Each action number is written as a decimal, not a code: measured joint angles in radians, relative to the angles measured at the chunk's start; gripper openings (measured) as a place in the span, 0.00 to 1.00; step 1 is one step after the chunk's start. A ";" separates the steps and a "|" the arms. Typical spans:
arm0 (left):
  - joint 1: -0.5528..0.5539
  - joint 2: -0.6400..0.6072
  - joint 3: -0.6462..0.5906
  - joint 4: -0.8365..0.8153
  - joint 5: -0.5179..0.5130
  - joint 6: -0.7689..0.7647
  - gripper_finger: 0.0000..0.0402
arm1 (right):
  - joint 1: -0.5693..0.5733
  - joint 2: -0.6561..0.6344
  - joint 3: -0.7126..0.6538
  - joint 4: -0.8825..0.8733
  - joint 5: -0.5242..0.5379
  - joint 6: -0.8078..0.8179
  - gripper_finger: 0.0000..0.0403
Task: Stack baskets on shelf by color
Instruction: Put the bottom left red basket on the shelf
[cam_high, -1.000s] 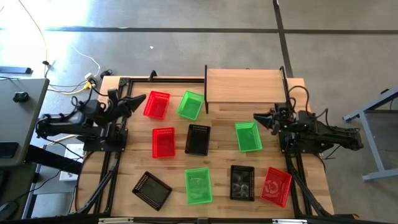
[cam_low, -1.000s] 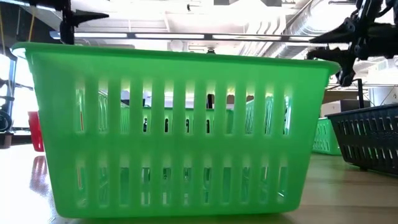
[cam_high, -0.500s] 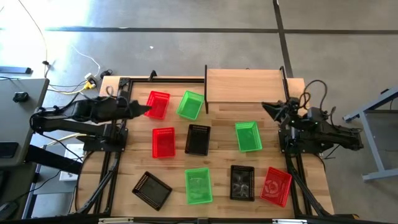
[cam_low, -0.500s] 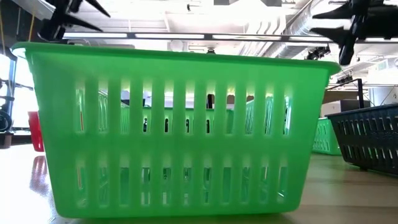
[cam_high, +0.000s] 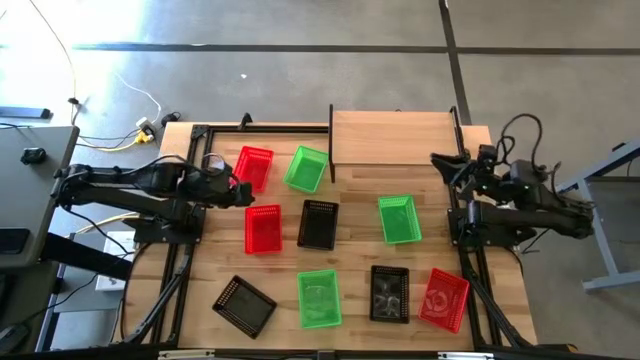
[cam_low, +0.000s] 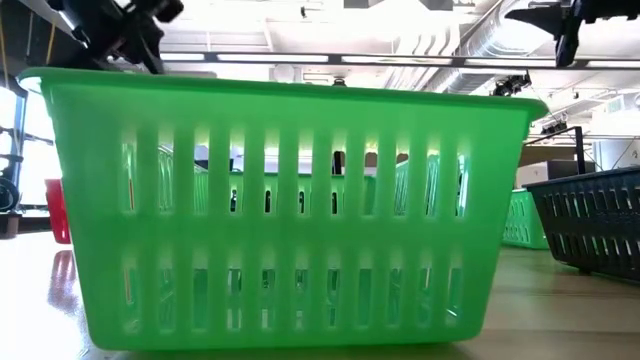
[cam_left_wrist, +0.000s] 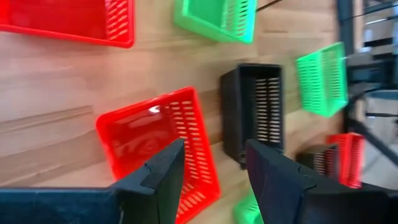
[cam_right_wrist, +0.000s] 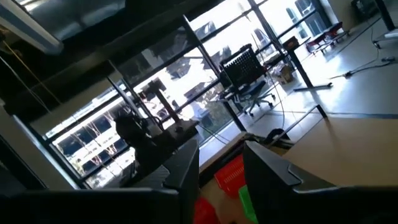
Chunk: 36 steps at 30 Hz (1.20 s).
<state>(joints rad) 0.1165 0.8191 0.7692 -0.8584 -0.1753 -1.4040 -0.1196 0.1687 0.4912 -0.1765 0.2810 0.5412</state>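
Seen from above, going left to right: the left gripper (cam_high: 243, 191), reaching in from nine o'clock, hangs with its two dark fingers part open and empty above the near end of a red perforated plastic basket (cam_high: 263, 229), apparently lined up to take its rim. A second red mesh basket (cam_high: 252, 168) lies just beyond, towards eleven o'clock, so the fingers have little room on that side. The other baskets lie scattered singly across the wood-plank tabletop (cam_high: 350, 255), none stacked, with bare wood between them. At twelve o'clock the light-wood shelf on its thin black frame (cam_high: 392, 137) carries nothing, its whole top free. At three o'clock the right gripper (cam_high: 438, 159) is rising beside the shelf's right edge, fingers parted, holding nothing.
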 joint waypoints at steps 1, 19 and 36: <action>0.000 0.013 0.000 -0.008 0.000 -0.003 0.39 | 0.000 0.026 0.014 -0.013 0.000 0.000 0.27; -0.084 0.245 0.000 -0.166 0.045 -0.086 0.39 | 0.001 0.346 0.092 -0.097 -0.055 0.005 0.27; -0.099 0.469 0.000 -0.122 0.054 -0.083 0.39 | 0.001 0.414 0.092 -0.097 -0.056 0.008 0.27</action>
<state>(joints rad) 0.0177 1.2884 0.7696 -0.9803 -0.1210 -1.4869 -0.1188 0.5827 0.5831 -0.2735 0.2245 0.5494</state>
